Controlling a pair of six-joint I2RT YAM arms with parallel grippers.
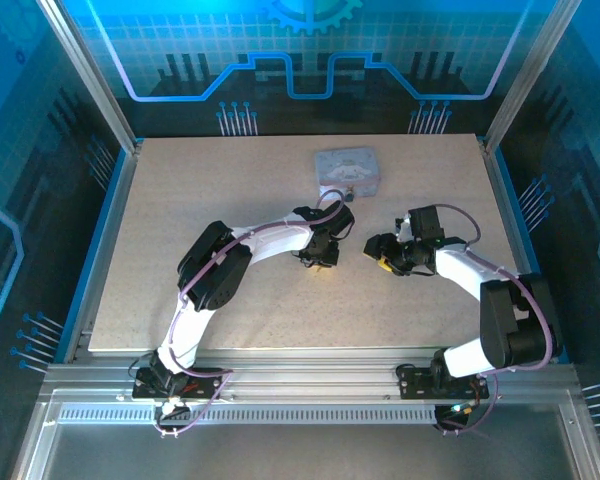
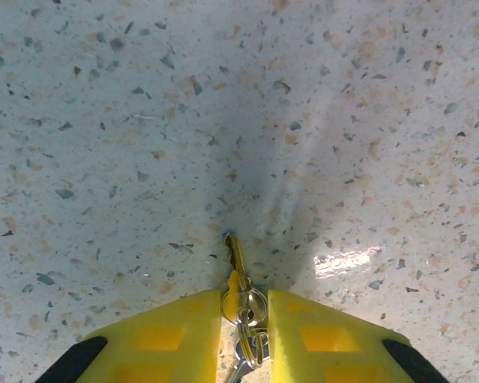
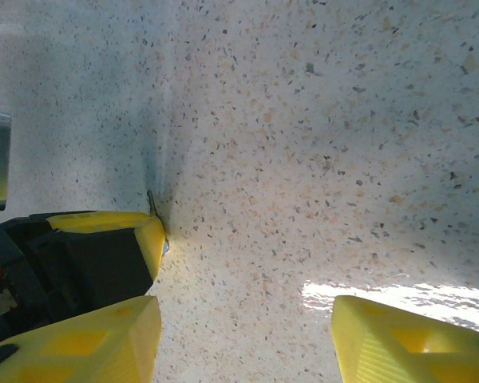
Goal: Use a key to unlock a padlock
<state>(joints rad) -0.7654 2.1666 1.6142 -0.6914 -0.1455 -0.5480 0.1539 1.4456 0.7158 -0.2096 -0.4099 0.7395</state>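
The left tool (image 2: 246,299) pinches the key (image 2: 236,259), open tabletop (image 2: 144,120) ahead.

We see a pale, speckled worktop (image 1: 200,220), flecked with grey and tan chips in the close views. Toward its far edge a pale lavender rectangular tin (image 1: 347,170) lies flat, slightly skewed. A bright glare patch (image 2: 347,262) sits on the stone-like finish. Aluminium rails (image 1: 310,385) frame the near edge, and blue panels (image 1: 310,60) with line patterns wall the back and sides.
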